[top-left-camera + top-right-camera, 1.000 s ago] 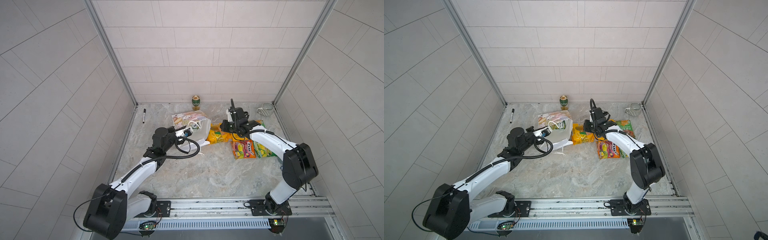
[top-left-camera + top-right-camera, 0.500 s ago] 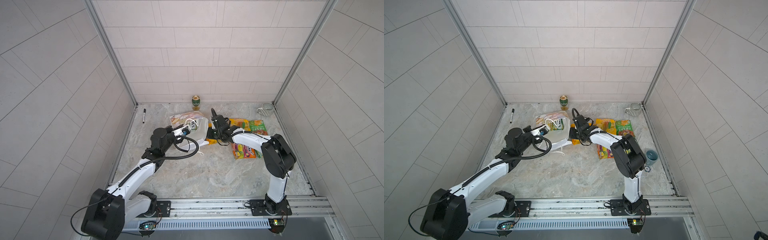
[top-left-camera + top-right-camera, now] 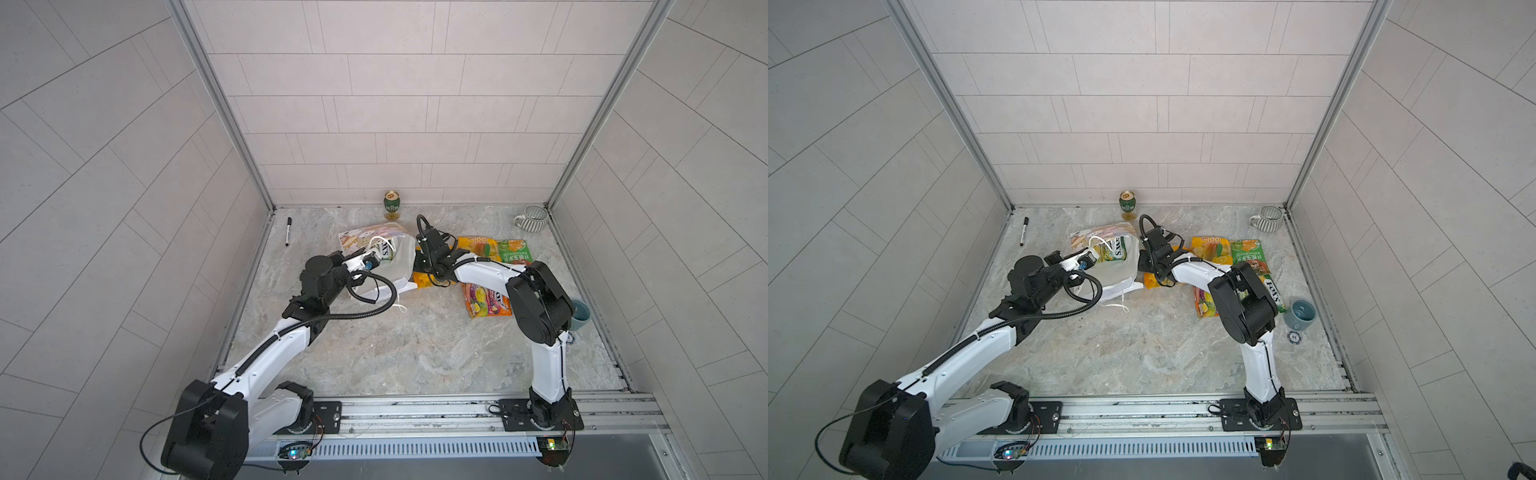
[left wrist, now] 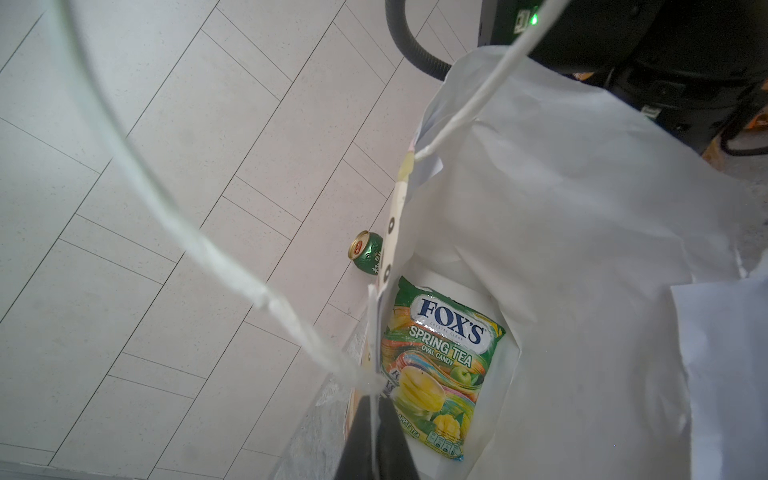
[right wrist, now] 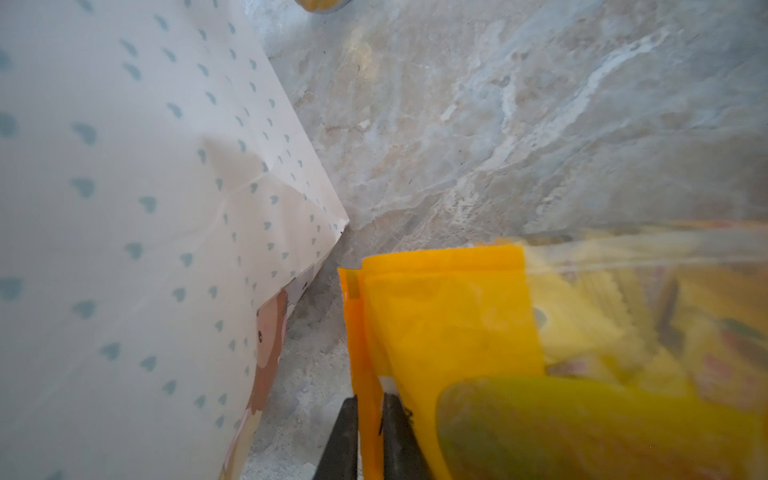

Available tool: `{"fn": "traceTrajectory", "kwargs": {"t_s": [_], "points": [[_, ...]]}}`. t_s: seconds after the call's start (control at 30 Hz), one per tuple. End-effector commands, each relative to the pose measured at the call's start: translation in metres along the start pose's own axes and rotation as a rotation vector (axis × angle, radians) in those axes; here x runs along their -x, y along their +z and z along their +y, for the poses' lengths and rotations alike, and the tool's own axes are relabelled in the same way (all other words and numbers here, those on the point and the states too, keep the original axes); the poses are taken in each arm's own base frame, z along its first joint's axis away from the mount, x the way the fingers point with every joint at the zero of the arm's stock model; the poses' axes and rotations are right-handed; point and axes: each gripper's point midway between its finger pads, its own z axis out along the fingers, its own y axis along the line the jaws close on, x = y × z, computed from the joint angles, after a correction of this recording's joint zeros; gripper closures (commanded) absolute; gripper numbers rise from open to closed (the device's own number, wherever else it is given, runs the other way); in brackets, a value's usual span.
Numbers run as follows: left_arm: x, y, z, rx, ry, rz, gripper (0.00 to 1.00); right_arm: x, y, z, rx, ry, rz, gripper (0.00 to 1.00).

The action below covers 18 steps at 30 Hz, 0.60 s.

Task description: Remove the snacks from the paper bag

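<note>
Left gripper (image 4: 371, 432) pinches the white paper bag (image 3: 400, 262) by its cord handle, holding it open. Right gripper (image 5: 370, 419) pinches an orange packet (image 5: 449, 324) just outside the bag. Several snack packets (image 3: 478, 248) lie on the tabletop (image 3: 415, 353). A green FOX'S packet (image 4: 440, 365) lies inside, not yet removed.

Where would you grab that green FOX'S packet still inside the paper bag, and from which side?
I'd pinch the green FOX'S packet by the thin sealed edge nearest the opening. It lies flat against the inner wall of the paper bag, so come in through the mouth, which the left end effector holds up by the cord handle.
</note>
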Motion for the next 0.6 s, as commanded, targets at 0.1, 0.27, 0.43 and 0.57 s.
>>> {"fn": "traceTrajectory", "kwargs": {"t_s": [0.1, 0.27, 0.43, 0.57], "points": [[0.008, -0.004, 0.012, 0.038, -0.004, -0.019, 1.00, 0.012, -0.010, 0.022, 0.032, -0.085, -0.005, 0.85], [0.009, -0.004, 0.012, 0.036, -0.004, -0.025, 1.00, 0.011, 0.001, 0.011, -0.022, -0.093, 0.001, 0.84], [0.012, -0.005, 0.008, 0.007, -0.004, -0.039, 1.00, 0.010, 0.012, -0.012, -0.098, -0.067, 0.008, 0.85], [0.017, -0.004, -0.003, -0.080, -0.015, -0.048, 1.00, 0.019, 0.007, -0.026, -0.115, -0.037, 0.009, 0.85]]}}
